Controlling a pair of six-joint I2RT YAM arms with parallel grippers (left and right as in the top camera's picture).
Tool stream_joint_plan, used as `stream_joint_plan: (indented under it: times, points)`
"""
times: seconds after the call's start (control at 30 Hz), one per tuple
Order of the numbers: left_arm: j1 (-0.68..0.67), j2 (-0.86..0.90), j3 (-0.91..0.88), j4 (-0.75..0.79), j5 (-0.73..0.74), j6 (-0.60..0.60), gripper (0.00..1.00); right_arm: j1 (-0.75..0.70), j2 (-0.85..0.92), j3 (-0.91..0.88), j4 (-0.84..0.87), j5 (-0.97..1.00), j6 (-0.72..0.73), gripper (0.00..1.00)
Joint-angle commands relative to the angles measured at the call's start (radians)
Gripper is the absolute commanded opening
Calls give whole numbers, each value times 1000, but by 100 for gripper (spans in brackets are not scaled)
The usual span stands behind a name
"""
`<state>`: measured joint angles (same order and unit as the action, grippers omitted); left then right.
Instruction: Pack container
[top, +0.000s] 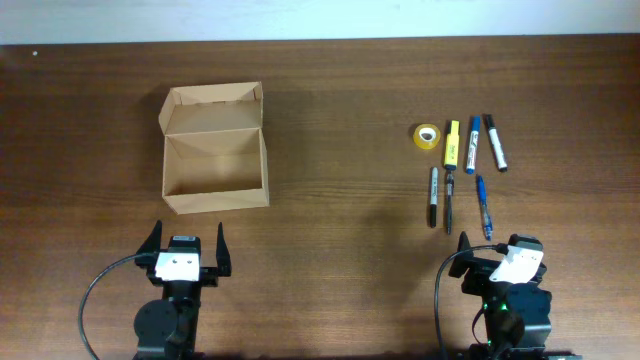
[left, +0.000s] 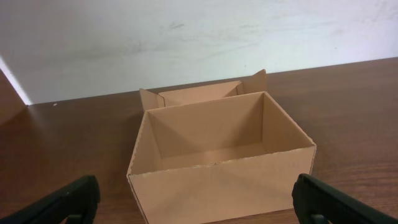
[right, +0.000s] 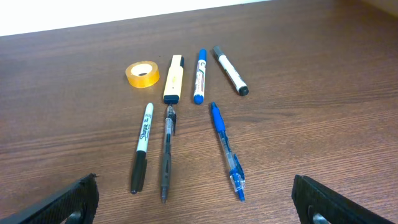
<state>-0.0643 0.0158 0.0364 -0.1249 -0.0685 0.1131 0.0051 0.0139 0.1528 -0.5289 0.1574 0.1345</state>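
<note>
soft, even light; the container (left: 217, 180) holds gentle shade inside, the wall (left: 199, 37) is washed-out white, focus is sharp.

We see the left tool (left: 195, 190) and right tool (right: 195, 186) cropped at six o'clock; the cardboard box (left: 217, 180) shows its lid flap (left: 199, 94).

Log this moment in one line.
container open, empty | pens, tape on table, unpacked | left gripper open | right gripper open
</note>
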Motion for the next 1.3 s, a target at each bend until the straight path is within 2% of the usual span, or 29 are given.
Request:
stream_joint_plan:
  times: [0.0,0.23,0.4,0.53,0.6,0.7,0.83,0.97,1.07,1.2,1.27]
  points:
    - [0,-4,-4,-2,-7,16,100,-7,-11,-8,2,12,5,99]
    - [0,-4,-4,-1,5,15,100,-7,-11,-8,2,12,5,99]
    - [0,-4,-4,0,138,7,100,-7,-11,-8,2,12,5,99]
    - [-1,-4,-2,49,389,-156,100,-7,-11,-8,2,12,5,99]
    - [-1,-4,10,43,468,-234,99,-7,-11,-8,2,12,5,99]
    - [-1,-4,79,-63,476,-365,100,-7,-11,-8,2,12,5,99]
    - [0,37,241,-183,407,-367,100,-7,-11,-8,2,12,5,99]
    - [0,201,472,-319,280,-362,100,-7,-11,-8,2,12,5,99]
    - [0,415,668,-413,277,-342,100,-7,-11,-8,2,12,5,99]
    - [0,733,940,-571,277,-210,100,-7,-11,-8,2,12,5,99]
    - [0,911,1092,-676,278,-185,100,-7,-11,-8,2,12,5,99]
